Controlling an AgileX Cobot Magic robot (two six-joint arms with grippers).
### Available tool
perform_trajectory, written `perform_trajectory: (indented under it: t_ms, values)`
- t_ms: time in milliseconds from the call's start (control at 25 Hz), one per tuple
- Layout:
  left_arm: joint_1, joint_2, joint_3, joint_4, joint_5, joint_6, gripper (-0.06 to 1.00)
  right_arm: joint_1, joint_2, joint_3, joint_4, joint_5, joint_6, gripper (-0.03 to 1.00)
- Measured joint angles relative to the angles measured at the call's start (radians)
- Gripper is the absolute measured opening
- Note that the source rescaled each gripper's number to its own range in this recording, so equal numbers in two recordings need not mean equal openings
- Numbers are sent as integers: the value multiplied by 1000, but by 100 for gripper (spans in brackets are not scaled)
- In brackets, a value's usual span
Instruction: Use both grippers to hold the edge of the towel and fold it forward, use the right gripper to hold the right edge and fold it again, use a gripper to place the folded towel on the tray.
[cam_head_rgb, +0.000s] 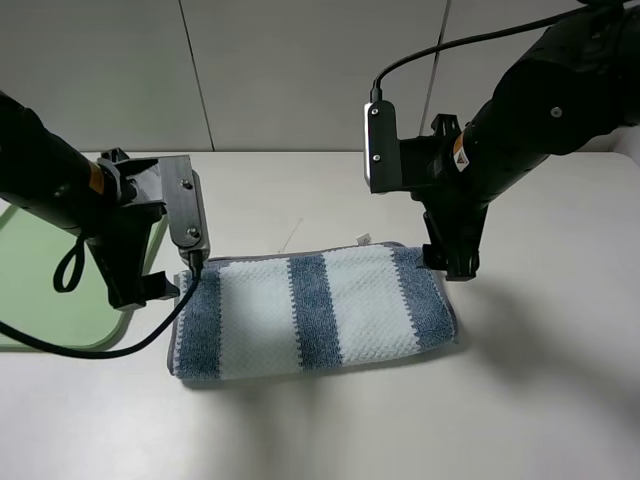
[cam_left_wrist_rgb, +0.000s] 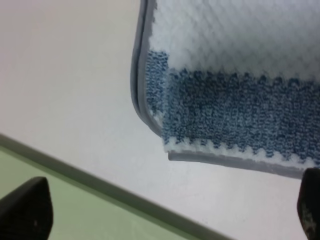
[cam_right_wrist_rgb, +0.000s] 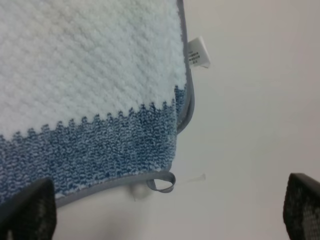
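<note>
The towel (cam_head_rgb: 310, 310) lies folded on the white table, showing pale-blue and dark-blue stripes and a grey hem. My left gripper (cam_head_rgb: 160, 288) hovers at its far left corner, and my right gripper (cam_head_rgb: 450, 262) at its far right corner. In the left wrist view the towel corner (cam_left_wrist_rgb: 240, 90) lies flat beyond the left gripper (cam_left_wrist_rgb: 167, 212), whose fingertips (cam_left_wrist_rgb: 25, 212) stand wide apart with nothing between them. The right gripper (cam_right_wrist_rgb: 165, 210) is likewise open just off the towel's corner (cam_right_wrist_rgb: 85, 90), whose white tag (cam_right_wrist_rgb: 197, 52) sticks out. The light-green tray (cam_head_rgb: 40, 290) sits left of the towel.
The tray's rim (cam_left_wrist_rgb: 100, 187) runs close under the left gripper. Bare white table extends in front of and to the right of the towel. A pale panelled wall (cam_head_rgb: 300, 70) stands behind the table.
</note>
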Motion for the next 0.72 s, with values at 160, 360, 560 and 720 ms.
perform_trajectory:
  t_ms: [160, 360, 560, 720]
  values:
    - [0, 0, 0, -1, 4, -3, 100, 0, 0, 0, 0, -1, 4, 100]
    - [0, -26, -8, -2, 82, -29, 100, 0, 0, 0, 0, 0, 50, 100]
    - [0, -159, -41, 0, 220, -177, 100, 0, -3, 0, 0, 14, 143, 100]
    - [0, -323, -41, 1, 334, -314, 99, 0, -22, 0, 10, 50, 272, 100]
